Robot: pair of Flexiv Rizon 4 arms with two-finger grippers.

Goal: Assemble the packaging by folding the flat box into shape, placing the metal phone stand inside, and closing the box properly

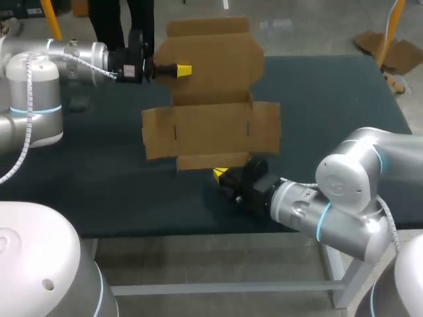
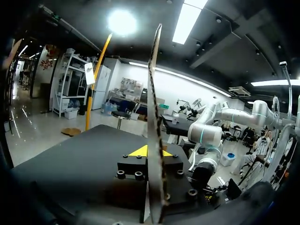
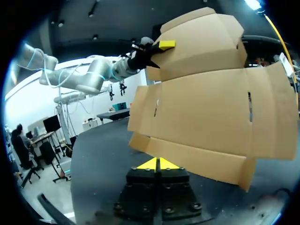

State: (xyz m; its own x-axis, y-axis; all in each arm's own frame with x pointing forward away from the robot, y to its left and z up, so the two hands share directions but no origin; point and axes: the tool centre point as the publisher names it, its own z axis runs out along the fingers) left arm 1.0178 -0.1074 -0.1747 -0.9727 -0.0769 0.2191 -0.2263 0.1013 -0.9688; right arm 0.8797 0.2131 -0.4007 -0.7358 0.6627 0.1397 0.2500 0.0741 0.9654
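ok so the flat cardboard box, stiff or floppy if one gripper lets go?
Probably light and floppy: the cardboard box is one thin sheet, edge-on in the left gripper. Its top panel bends at a crease, so expect hinging there. It would likely sag if the left gripper releases.

Flat cardboard box [image 1: 211,105] raised over the dark surface [image 1: 99,178], left gripper [image 1: 182,69] pinching its upper flap, right gripper [image 1: 220,174] just beneath its lower flap.

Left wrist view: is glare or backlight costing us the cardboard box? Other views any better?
Left wrist view: strong overhead glare; the cardboard box shows edge-on as a dim backlit strip. Right wrist view: box face evenly lit, no glare. Head view: right gripper, black-bodied, blends into the dark table.
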